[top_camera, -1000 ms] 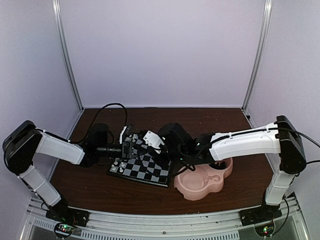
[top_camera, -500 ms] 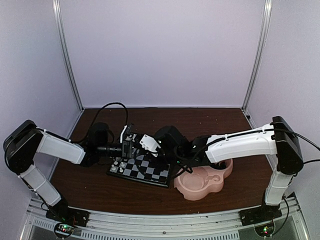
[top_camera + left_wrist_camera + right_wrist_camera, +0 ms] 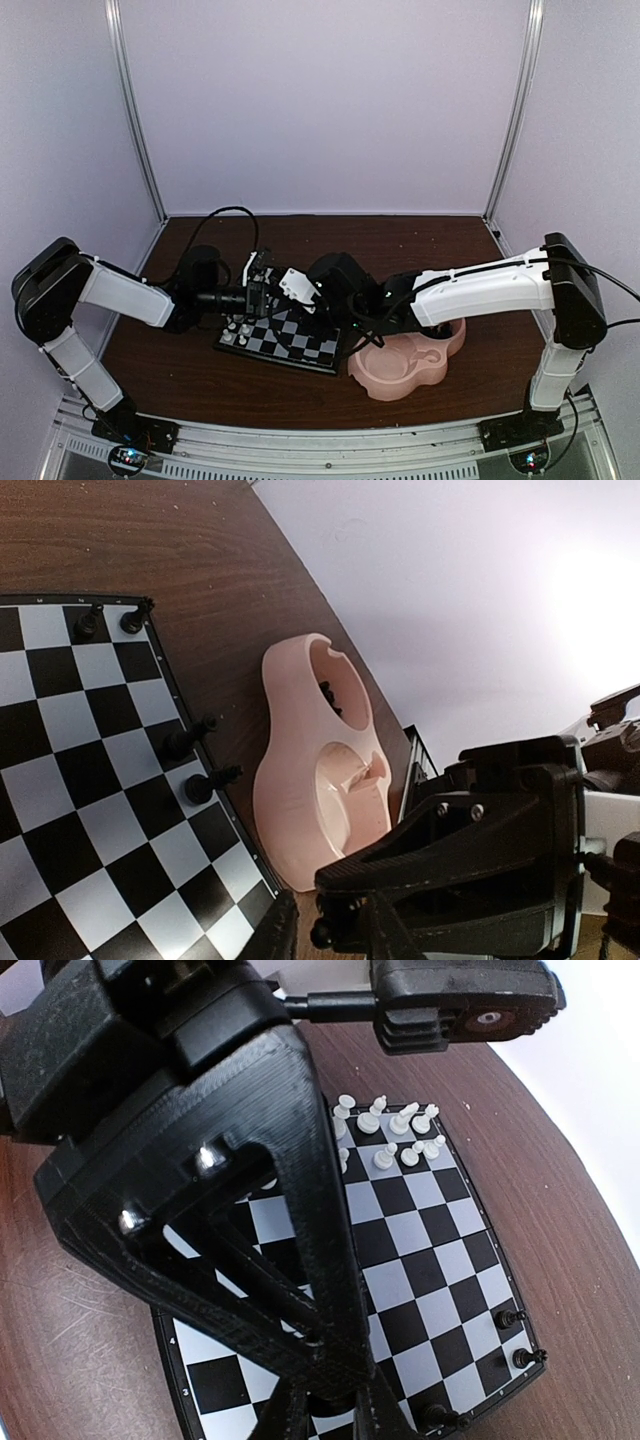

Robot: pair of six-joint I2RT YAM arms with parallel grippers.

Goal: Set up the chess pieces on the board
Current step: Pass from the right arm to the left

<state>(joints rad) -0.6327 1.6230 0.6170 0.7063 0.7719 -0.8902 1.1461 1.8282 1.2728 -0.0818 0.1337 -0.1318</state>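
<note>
checked board (image 3: pixel 420 1250); white pieces (image 3: pixel 390 1135) cornered, black pieces (image 3: pixel 525 1357) opposite; left gripper (image 3: pixel 335 935), right gripper (image 3: pixel 330 1405): finger gap unclear

Wood and plastic
The table (image 3: pixel 150 540) is dark matt wood grain; the board (image 3: pixel 420 1260) smooth, slightly glossy; the pink dish (image 3: pixel 290 730) and chess pieces (image 3: pixel 383 1157) smooth plastic.

Soft, even light; wrist views glare white, foreground perhaps blurred.

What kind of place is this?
Probably a robot testing booth, not a home: plain lilac walls with metal posts, a left arm and right arm bolted to a rail, and a chessboard and pink dish on the brown table.
</note>
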